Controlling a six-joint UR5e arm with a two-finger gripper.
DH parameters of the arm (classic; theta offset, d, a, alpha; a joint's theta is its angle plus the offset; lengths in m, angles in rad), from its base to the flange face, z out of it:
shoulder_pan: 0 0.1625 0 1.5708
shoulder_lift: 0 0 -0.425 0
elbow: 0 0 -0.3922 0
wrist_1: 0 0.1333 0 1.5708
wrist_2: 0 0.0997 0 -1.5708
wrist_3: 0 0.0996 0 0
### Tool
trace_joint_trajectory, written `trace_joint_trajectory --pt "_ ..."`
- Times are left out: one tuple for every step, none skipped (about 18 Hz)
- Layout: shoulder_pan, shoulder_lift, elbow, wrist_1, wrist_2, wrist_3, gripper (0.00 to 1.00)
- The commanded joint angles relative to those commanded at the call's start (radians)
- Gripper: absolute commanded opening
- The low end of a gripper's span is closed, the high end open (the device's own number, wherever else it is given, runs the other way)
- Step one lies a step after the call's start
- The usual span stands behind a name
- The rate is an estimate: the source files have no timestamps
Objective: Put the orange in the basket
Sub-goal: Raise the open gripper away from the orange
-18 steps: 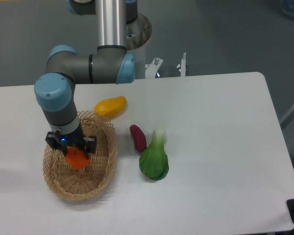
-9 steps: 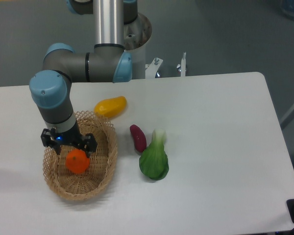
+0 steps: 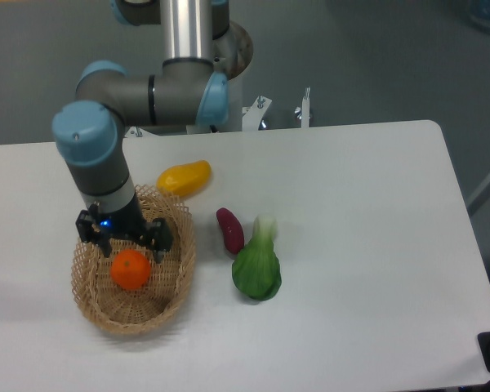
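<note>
The orange (image 3: 131, 270) is a small round bright-orange fruit lying inside the basket (image 3: 173, 282), an oval light-tan wicker basket at the table's left front. My gripper (image 3: 126, 245) hangs just above and behind the orange, over the basket. Its fingers stand apart on either side and hold nothing. The orange lies free below it.
An elongated yellow fruit (image 3: 184, 177) lies just behind the basket. A dark red vegetable (image 3: 229, 230) and a green leafy vegetable (image 3: 257, 265) lie to the basket's right. The robot's base column (image 3: 185, 33) rises at the back.
The gripper has let go of the orange, which now rests in the basket. The gripper has lifted slightly and shifted a little to the right.
</note>
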Motion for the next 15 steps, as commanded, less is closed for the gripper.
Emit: trace_joint_trajectory --pt "0.014 -0.002 -0.002 0.005 -0.006 0.054 1.0" --pt "0.04 0.003 0.017 -0.006 -0.006 0.085 1.0" --pt "0.04 0.003 0.015 -0.009 -0.006 0.091 1.0" --pt "0.043 0.002 0.008 -0.011 -0.011 0.1 1.0" --pt "0.043 0.002 0.006 -0.014 -0.012 0.097 1.0" --pt "0.043 0.002 0.0 -0.011 -0.011 0.097 1.0" --pt "0.043 0.002 0.002 -0.012 -0.009 0.096 1.0" --pt "0.041 0.002 0.0 -0.012 -0.008 0.094 1.0" --pt "0.041 0.0 0.0 -0.012 -0.006 0.094 1.0" --pt "0.041 0.0 0.0 -0.012 -0.003 0.093 1.0" --pt "0.043 0.002 -0.002 -0.012 -0.003 0.093 1.0" --pt "0.044 0.002 -0.005 -0.012 -0.001 0.091 1.0" --pt "0.046 0.002 -0.011 -0.011 -0.003 0.093 1.0" --pt "0.046 0.002 -0.012 -0.012 -0.003 0.093 1.0" --pt "0.046 0.002 -0.012 -0.011 -0.003 0.091 1.0"
